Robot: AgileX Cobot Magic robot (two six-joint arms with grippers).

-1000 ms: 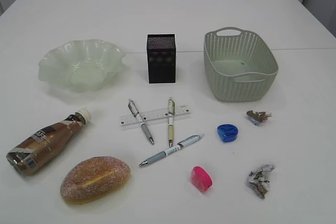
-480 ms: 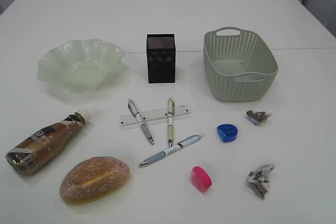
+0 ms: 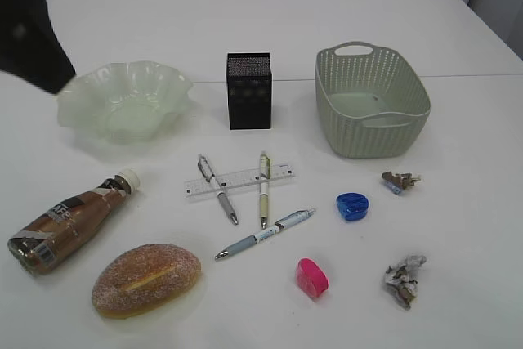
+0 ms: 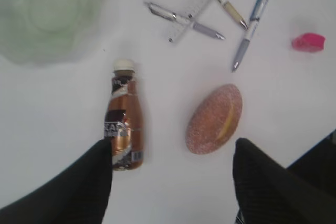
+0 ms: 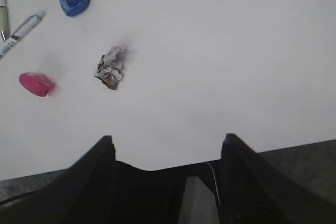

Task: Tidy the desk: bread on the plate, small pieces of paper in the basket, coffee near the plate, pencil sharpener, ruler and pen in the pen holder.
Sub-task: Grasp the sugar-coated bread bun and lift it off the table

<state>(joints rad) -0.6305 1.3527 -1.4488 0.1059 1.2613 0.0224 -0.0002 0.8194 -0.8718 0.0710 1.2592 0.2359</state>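
Observation:
The sugared bread [image 3: 145, 280] and the coffee bottle [image 3: 69, 220] lie at the front left. The green glass plate [image 3: 167, 77] stands behind them. A clear ruler [image 3: 239, 179] and three pens [image 3: 265, 234] lie mid-table in front of the black pen holder [image 3: 248, 90]. A blue sharpener [image 3: 353, 206] and a pink one [image 3: 312, 276] lie to their right. One paper scrap lies near the basket [image 3: 372, 138], another at the front right. My left gripper [image 4: 172, 150] is open, high above the bottle [image 4: 124, 116] and the bread [image 4: 214, 119]. My right gripper [image 5: 168, 140] is open, over the table's front edge, short of a scrap [image 5: 110, 67].
My left arm [image 3: 29, 34] shows as a dark blur at the upper left of the exterior view, beside the plate. The right wrist view also shows the blue sharpener [image 5: 73, 0], the pink sharpener [image 5: 36, 84] and a pen tip [image 5: 21, 26].
My left arm has come into the exterior view at the upper left. The objects on the table have not moved.

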